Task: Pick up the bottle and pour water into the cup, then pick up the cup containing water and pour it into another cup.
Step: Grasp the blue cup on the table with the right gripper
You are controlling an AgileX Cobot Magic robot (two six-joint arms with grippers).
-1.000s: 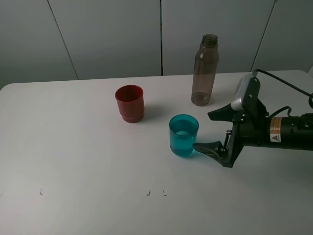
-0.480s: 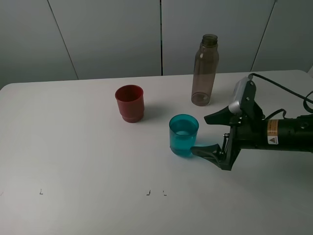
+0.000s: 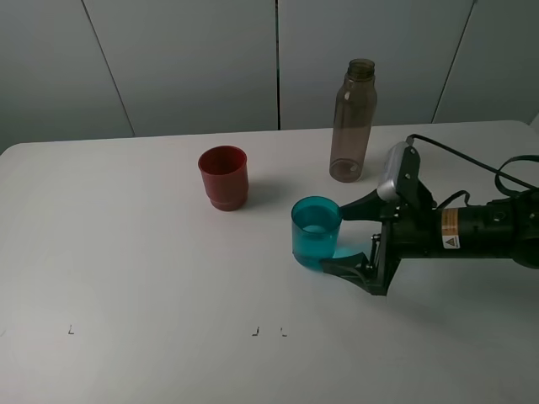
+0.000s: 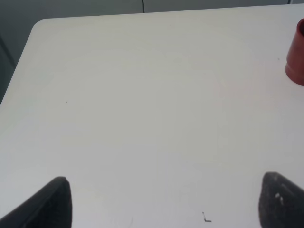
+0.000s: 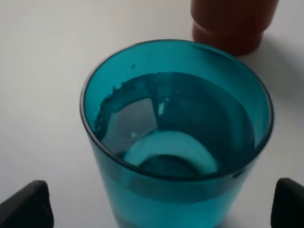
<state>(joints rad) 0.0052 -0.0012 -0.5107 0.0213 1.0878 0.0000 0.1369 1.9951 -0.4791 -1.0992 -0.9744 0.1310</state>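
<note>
Jaws on your right arm (image 3: pixel 480 225) stood wide and empty, their tips barely flanking the cup (image 3: pixel 317 231), which stood upright on the counter (image 3: pixel 126 236) with water inside, straight ahead of them, well nearer to that arm than to your left.

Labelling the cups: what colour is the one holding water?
Translucent teal-blue cup; clearest in the right wrist view.

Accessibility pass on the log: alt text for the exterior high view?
Open right gripper, jaws either side of a teal cup of water on a white table. A red cup stands back-left of it; an uncapped bottle stands upright behind.
</note>
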